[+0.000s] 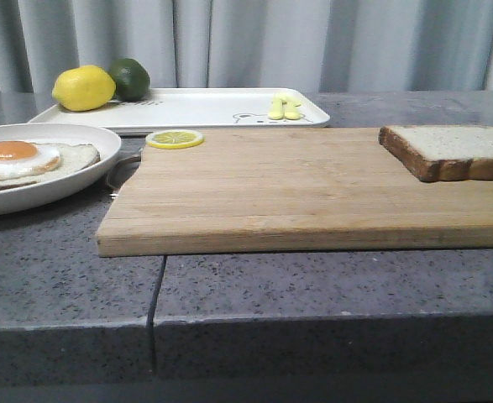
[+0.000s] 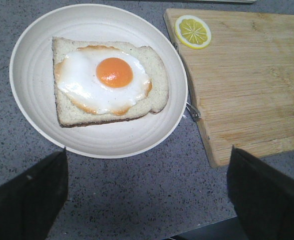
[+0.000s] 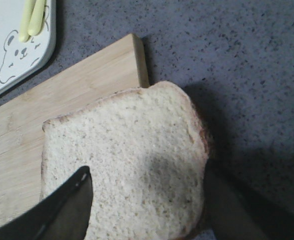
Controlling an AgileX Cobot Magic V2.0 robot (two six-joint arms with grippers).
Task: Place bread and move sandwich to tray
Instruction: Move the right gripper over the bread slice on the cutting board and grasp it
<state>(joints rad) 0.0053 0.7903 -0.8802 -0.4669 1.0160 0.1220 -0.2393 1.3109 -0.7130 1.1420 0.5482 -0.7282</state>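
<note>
On the cutting board's (image 1: 296, 189) right end, bread (image 1: 452, 151) flat, crust forward.

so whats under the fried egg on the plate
The fried egg lies on one bread slice, on the round white plate. The crumb beneath the egg is covered.

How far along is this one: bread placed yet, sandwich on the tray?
Nothing is done yet. The bread lies on the cutting board, with the right gripper open and straddling it. The egg-topped sandwich is open-faced on its plate, off the tray. The left gripper hangs open, holding nothing. Both steps remain.
</note>
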